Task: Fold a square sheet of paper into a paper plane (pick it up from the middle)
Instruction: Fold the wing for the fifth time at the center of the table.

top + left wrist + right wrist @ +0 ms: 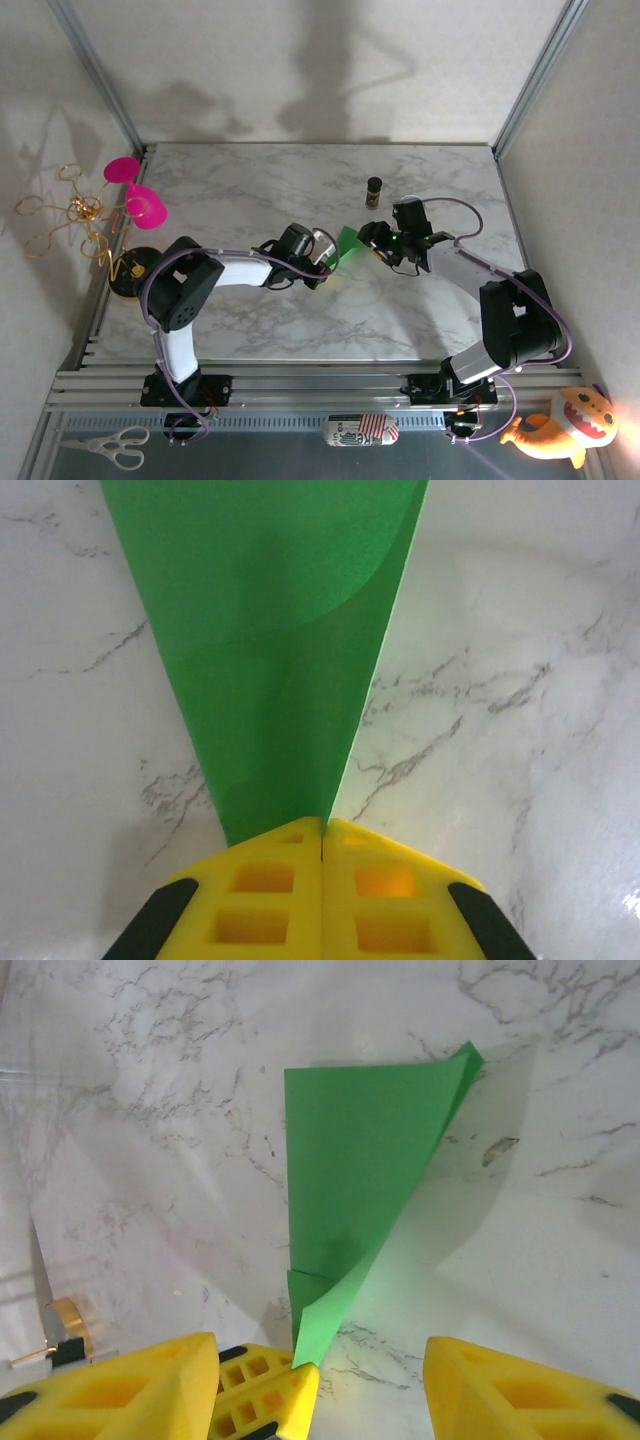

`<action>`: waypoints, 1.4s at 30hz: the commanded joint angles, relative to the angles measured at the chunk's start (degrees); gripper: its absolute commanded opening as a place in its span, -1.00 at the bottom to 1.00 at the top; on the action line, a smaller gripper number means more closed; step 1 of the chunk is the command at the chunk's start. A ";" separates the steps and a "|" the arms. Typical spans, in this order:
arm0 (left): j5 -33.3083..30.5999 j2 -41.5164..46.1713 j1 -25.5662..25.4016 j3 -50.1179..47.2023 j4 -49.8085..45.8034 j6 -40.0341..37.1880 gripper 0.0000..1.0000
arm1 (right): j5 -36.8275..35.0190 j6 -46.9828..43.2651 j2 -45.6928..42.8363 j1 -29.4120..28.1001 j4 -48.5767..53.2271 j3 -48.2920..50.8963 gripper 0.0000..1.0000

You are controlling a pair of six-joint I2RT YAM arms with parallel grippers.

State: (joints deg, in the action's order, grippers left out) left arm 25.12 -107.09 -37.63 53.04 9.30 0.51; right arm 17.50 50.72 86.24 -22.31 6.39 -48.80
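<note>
The green sheet of paper (347,244) is folded into a long tapering shape with one loose flap curling off it. My left gripper (325,255) is shut on its narrow end. In the left wrist view the yellow fingertips (300,845) meet with the paper (270,630) fanning out from them above the marble. My right gripper (372,238) stands open just right of the paper. In the right wrist view the paper (360,1170) rises ahead of that gripper (320,1348). Its narrow tip and the left gripper's fingers (265,1390) sit between the right gripper's spread fingers, which do not touch the paper.
A small dark bottle (374,190) stands on the marble table (250,330) just behind the grippers. Pink cups (140,195) on a stand and gold wire hang at the left edge. Scissors (110,447) and a plush toy (565,425) lie below the table's front rail.
</note>
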 commanded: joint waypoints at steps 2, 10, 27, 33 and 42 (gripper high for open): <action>6.63 -1.41 1.14 2.07 -1.65 11.22 -1.00 | -1.72 -9.08 -0.59 0.24 -2.09 2.21 0.15; 14.23 -2.60 3.08 -1.41 9.97 28.17 -1.00 | 2.69 -17.92 5.29 -0.27 -5.87 2.21 0.22; 14.86 -4.93 3.70 -6.58 20.73 37.06 -1.00 | 3.74 -23.77 16.75 -1.38 -2.16 -7.36 0.24; 14.78 -5.51 4.05 -7.76 22.16 37.76 -1.00 | 1.84 -24.87 20.11 -2.27 0.31 -9.65 0.24; 13.96 -6.18 4.32 -8.47 21.78 37.24 -0.91 | -4.33 -23.76 24.90 -4.06 4.93 -12.75 0.29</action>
State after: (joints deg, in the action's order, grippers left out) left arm 39.72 -111.53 -34.02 45.78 31.92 37.78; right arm 17.08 27.24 106.76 -25.06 9.78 -61.23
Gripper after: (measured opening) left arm 0.049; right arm 0.643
